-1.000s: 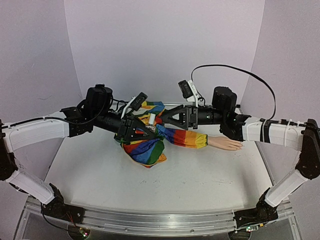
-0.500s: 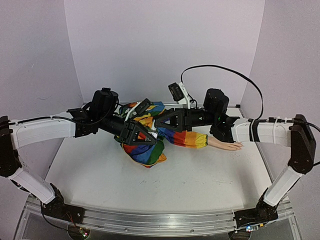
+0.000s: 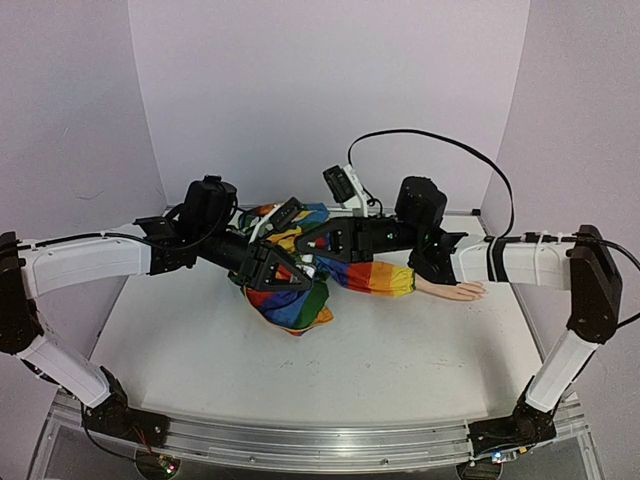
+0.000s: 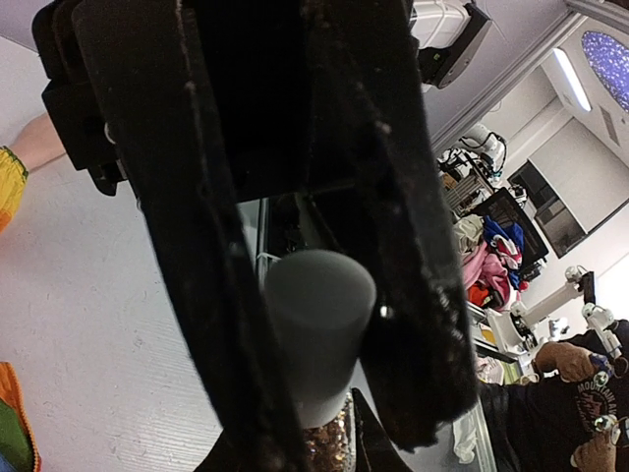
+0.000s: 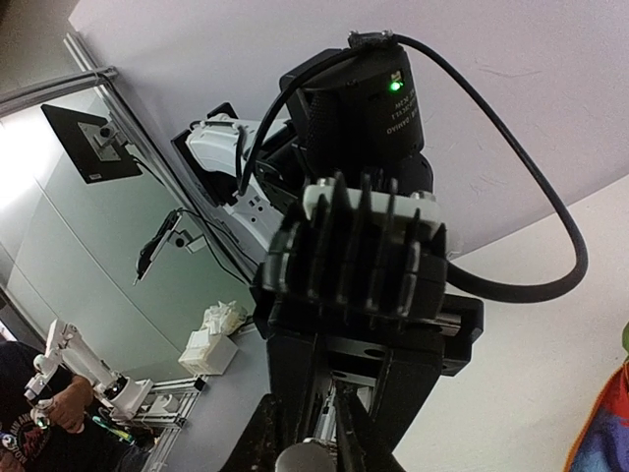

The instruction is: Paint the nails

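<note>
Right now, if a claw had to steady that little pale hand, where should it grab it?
Probably the bare wrist beside the yellow cuff, coming straight down with jaws across it. The mannequin hand lies flat on the table, fingers pointing right; the wrist is thicker than them and leaves them free for painting.

Right gripper (image 3: 309, 243) leftward, nearer left gripper (image 3: 302, 281).

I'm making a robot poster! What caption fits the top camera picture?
Two white-and-black robot arms meet above a rainbow-striped fabric sleeve ending in a pale peach mannequin hand.
</note>
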